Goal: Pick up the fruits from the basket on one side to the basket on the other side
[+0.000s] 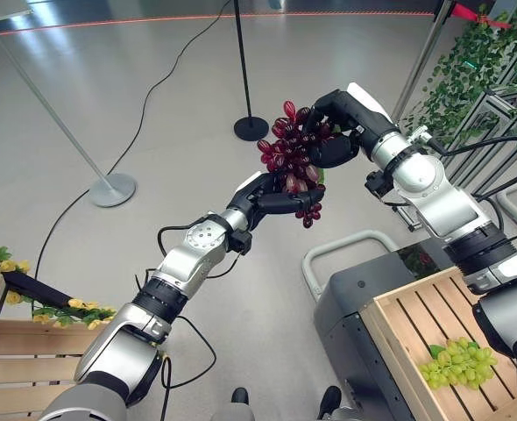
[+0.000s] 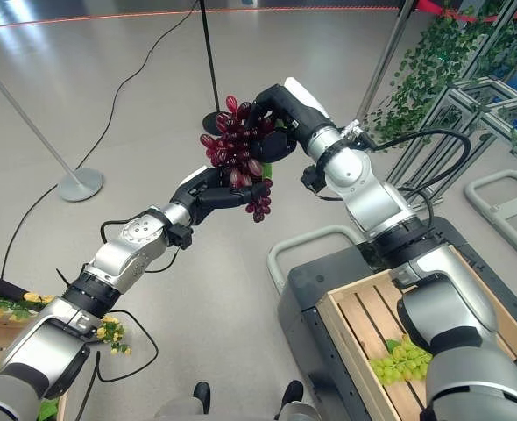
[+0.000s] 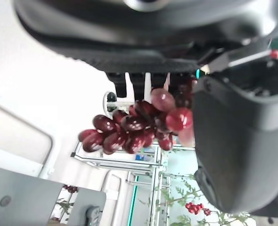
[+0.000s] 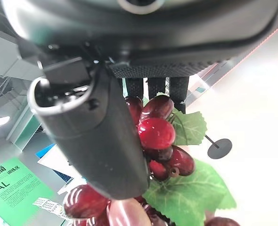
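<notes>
The wooden crate (image 1: 390, 329) holding green grapes (image 1: 456, 361) is cut off at the edge.

Bright even light, glare streaks on floor (image 1: 180, 96), wrist views blurred close up

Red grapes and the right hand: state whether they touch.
Touching. The right wrist view shows the right hand with thumb and fingers closed round the red grapes; the left hand is still open under them.
</notes>
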You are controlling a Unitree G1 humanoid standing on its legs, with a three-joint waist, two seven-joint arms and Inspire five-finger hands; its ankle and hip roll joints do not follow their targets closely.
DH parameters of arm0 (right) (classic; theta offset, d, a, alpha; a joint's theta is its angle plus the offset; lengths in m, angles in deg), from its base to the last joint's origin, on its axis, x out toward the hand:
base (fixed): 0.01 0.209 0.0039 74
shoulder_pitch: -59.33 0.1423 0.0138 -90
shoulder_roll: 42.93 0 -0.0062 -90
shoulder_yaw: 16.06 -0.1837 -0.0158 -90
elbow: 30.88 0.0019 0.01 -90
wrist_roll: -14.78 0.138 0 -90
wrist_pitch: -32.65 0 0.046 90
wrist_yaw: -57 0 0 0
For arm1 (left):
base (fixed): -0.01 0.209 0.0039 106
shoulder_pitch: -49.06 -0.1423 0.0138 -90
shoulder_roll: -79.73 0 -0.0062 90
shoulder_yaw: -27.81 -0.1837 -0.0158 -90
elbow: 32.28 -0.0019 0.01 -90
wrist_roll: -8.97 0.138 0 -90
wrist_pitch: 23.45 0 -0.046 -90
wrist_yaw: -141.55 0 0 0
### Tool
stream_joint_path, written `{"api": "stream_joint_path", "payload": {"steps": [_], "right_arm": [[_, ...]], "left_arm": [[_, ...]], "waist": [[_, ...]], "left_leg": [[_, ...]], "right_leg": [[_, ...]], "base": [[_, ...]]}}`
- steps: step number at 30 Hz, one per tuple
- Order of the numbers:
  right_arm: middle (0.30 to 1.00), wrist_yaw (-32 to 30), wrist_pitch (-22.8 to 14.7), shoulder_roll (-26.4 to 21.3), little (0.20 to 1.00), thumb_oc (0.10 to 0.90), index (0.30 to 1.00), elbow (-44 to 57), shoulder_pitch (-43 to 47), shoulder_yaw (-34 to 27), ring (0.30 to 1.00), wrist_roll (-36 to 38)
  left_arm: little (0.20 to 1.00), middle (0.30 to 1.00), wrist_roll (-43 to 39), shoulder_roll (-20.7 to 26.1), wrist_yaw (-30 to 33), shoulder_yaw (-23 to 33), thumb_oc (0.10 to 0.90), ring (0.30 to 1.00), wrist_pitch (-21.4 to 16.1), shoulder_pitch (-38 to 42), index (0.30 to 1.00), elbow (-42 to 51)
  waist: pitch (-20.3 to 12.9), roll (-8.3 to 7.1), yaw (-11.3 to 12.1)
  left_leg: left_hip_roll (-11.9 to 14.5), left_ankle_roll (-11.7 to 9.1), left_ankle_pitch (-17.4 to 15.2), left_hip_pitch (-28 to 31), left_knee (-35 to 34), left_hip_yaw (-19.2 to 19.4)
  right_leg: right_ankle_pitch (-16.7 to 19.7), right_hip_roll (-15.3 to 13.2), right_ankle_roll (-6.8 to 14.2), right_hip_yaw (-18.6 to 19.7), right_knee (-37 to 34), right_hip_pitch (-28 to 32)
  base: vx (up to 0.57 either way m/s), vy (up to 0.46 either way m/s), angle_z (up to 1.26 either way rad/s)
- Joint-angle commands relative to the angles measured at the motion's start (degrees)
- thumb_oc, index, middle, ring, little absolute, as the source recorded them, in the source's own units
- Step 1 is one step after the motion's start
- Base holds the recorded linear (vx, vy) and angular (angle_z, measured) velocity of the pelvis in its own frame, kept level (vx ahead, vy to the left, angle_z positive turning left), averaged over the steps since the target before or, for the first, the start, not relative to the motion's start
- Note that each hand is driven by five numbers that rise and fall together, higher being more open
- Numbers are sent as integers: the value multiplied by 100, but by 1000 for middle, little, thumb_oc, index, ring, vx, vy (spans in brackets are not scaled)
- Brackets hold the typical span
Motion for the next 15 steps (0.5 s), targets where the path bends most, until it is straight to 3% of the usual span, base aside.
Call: {"api": "stream_joint_path", "payload": {"steps": [1, 6, 7, 11, 12, 13, 14, 15], "right_arm": [[300, -86, -413, 448, 300, 400, 300, 84, 1088, 293, 300, 347], [300, 39, -341, 577, 300, 400, 300, 161, 1070, 281, 300, 253], [300, 71, -326, 583, 300, 400, 300, 166, 1066, 280, 300, 243], [300, 216, -197, 627, 300, 400, 300, 201, 1020, 269, 300, 228], [531, 402, -27, 629, 531, 554, 531, 228, 993, 277, 531, 183], [594, 433, -3, 624, 594, 596, 594, 233, 983, 279, 594, 182], [900, 489, 71, 605, 900, 800, 900, 235, 977, 293, 900, 188], [900, 526, 119, 588, 900, 800, 900, 240, 973, 301, 900, 182]], "left_arm": [[900, 900, -292, -417, 136, -317, 800, 900, -482, 660, 900, -419], [900, 900, -214, -587, 698, -107, 800, 900, -987, 595, 900, -628], [300, 300, -229, -625, 781, -50, 400, 300, -1133, 569, 300, -642], [300, 300, -94, -697, 998, 72, 400, 300, -1305, 495, 300, -636], [300, 300, 2, -720, 1124, 127, 400, 300, -1388, 443, 300, -621], [300, 300, 18, -721, 1134, 142, 400, 300, -1405, 422, 300, -605], [300, 300, 60, -723, 1151, 179, 400, 300, -1409, 384, 300, -565], [300, 300, 76, -711, 1173, 189, 400, 300, -1419, 362, 300, -534]], "waist": [[-1206, -225, 76], [-1206, -257, 72], [-1208, -264, 73], [-1198, -278, 66], [-1192, -295, 65], [-1189, -297, 67], [-1184, -306, 76], [-1181, -310, 76]], "left_leg": [[-85, -46, 226, -277, -90, 39], [-87, -47, 244, -289, -90, 31], [-85, -52, 248, -297, -90, 32], [-82, -58, 249, -303, -90, 34], [-81, -63, 252, -307, -90, 35], [-80, -64, 253, -307, -90, 35], [-77, -67, 257, -312, -90, 32], [-73, -69, 259, -312, -90, 35]], "right_leg": [[-328, -132, 30, 282, 14, 439], [-325, -126, 22, 287, 14, 435], [-323, -127, 18, 284, 8, 434], [-324, -126, 13, 282, 9, 428], [-327, -128, 12, 275, 6, 432], [-326, -130, 11, 270, 6, 434], [-324, -134, 12, 257, 6, 434], [-323, -136, 13, 250, 6, 436]], "base": [[0, 0, 0], [0, 0, 0], [0, 0, 0], [0, 0, 0], [0, 0, 0], [0, 0, 0], [0, 0, 0], [0, 0, 0]]}}
